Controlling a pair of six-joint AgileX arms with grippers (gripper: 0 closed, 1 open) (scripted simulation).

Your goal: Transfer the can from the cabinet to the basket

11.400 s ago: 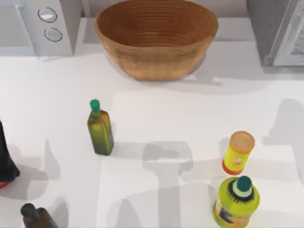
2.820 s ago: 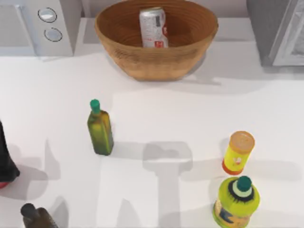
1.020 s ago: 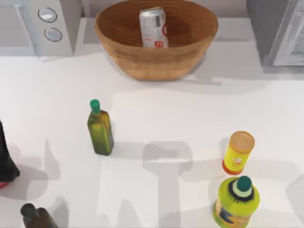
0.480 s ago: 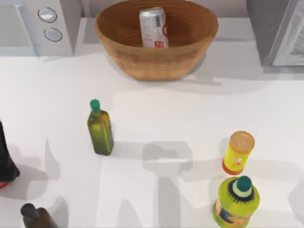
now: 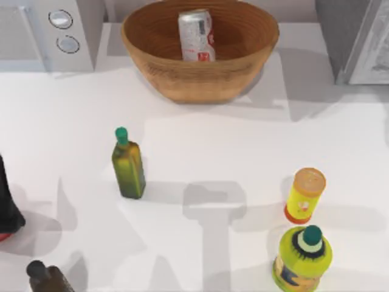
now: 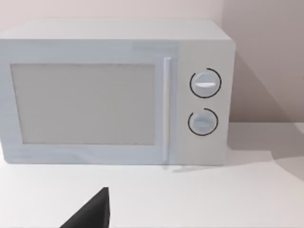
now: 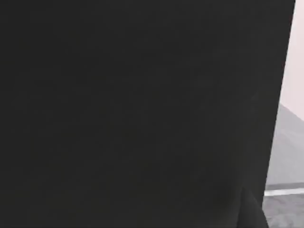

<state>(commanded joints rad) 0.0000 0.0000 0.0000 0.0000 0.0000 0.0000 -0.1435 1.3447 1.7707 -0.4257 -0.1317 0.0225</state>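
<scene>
The can [image 5: 196, 34], silver-white with red markings, stands upright inside the basket [image 5: 182, 79], a wide tan woven bowl at the back middle of the table. The cabinet [image 5: 343, 36], grey with a pale panelled door [image 5: 374, 55], stands at the back right corner. A dark piece of my left gripper [image 6: 90, 216] shows in the left wrist view, which faces the microwave. The right wrist view is dark.
A white microwave [image 5: 55, 30] with two knobs stands at the back left. A green bottle [image 5: 127, 164] stands left of centre. A yellow tube with orange lid [image 5: 306, 196] and a yellow-green bottle [image 5: 304, 255] stand front right. A dark bottle [image 5: 45, 277] and a black object [image 5: 7, 207] sit front left.
The can, absent from the basket in the oldest frame, stands in it and has stayed still since. A shadow has spread over the table below the cabinet.
</scene>
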